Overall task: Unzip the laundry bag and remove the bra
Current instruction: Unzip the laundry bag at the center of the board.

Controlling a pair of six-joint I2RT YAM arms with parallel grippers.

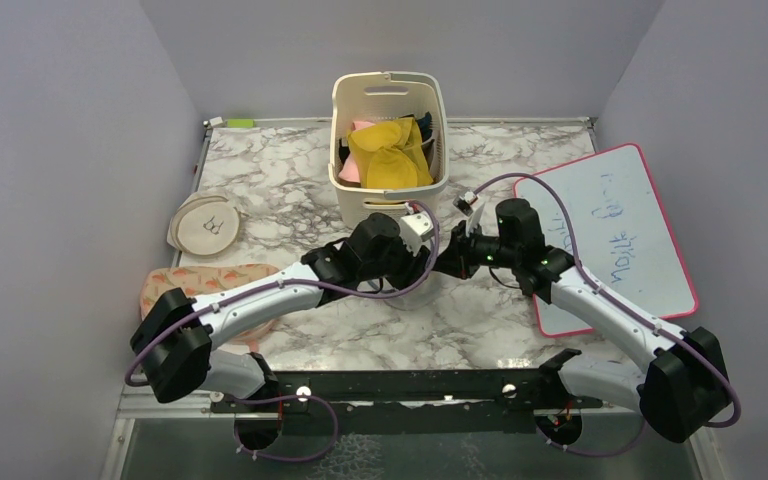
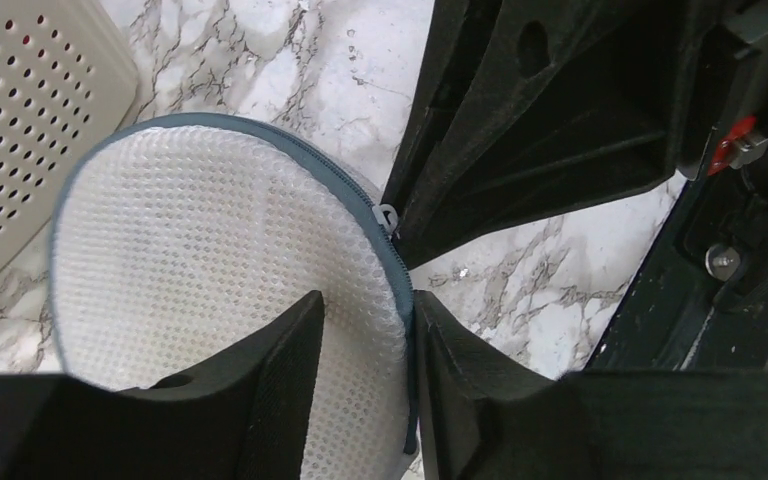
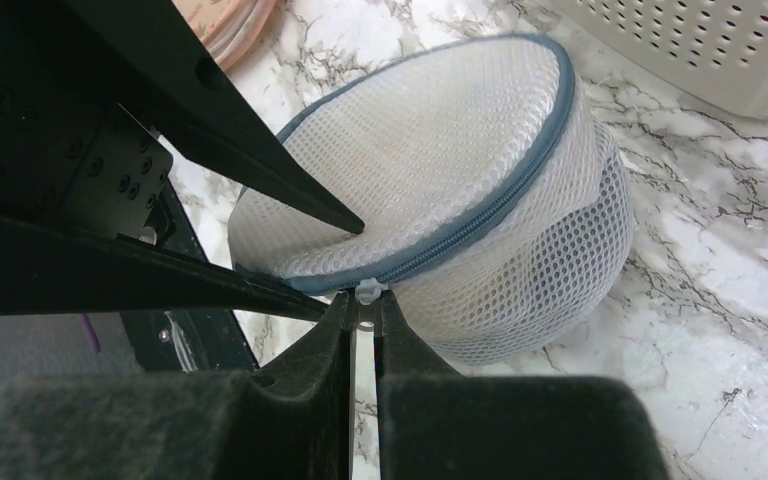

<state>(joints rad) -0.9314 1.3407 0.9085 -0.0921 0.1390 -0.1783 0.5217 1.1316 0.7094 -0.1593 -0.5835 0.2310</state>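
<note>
The laundry bag [image 3: 460, 180], a round white mesh drum with blue-grey zip trim, stands on the marble table. In the top view it is mostly hidden under both grippers, with only an edge of the laundry bag [image 1: 412, 298] showing. My left gripper [image 2: 365, 335] is closing on the bag's rim [image 2: 210, 250], one finger on the mesh top and one outside the trim. My right gripper [image 3: 363, 310] is shut on the small white zip pull [image 3: 365, 292], which also shows in the left wrist view [image 2: 388, 215]. The zip looks closed along the rim I can see. The bra does not show.
A cream slotted basket [image 1: 438, 150] stands just behind the grippers, holding a yellow cloth [image 1: 390, 155] and a pink cloth [image 1: 360, 128]. A flat beige pouch [image 1: 207, 224] and a pink patterned piece [image 1: 195, 285] lie at the left. A pink-framed whiteboard [image 1: 610, 235] lies at the right.
</note>
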